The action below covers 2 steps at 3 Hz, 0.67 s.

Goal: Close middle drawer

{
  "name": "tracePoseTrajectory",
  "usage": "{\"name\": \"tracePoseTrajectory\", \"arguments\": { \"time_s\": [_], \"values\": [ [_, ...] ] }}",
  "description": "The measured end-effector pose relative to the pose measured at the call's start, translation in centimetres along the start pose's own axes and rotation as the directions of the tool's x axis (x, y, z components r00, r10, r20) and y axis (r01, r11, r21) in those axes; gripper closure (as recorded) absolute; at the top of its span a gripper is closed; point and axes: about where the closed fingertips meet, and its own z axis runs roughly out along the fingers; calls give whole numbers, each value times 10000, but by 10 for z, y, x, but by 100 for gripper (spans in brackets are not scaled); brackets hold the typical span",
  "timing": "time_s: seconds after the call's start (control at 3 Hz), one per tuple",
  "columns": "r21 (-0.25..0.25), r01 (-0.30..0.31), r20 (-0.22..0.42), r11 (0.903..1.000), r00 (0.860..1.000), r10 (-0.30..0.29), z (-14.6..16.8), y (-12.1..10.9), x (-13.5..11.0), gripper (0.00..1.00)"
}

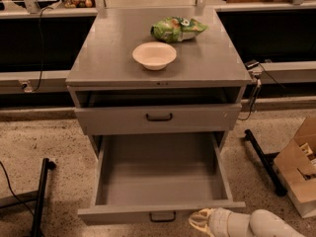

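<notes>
Middle drawer (159, 181) pulled out; gripper (199, 221) just beside its front, arm cut off, grip state unreadable.

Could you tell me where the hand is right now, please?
The hand is low in the camera view, right of centre, by the open middle drawer, just right of its handle.

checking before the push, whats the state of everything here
middle drawer: pulled far out, empty
top drawer: nearly in, dark gap above its front
bowl: upright, empty
green bag: lying behind the bowl
cardboard box: open, on the floor
gripper: low, before the middle drawer's front, right of centre
</notes>
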Motion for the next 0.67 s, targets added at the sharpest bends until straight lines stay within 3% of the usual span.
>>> {"name": "tracePoseTrajectory", "arguments": {
  "time_s": [0.33,0.67],
  "values": [
    [-74,202,-48,9998,9998,-203,18,-12,-3,100],
    [-228,642,84,9977,9979,-640,32,-30,-21,100]
  ]
}}
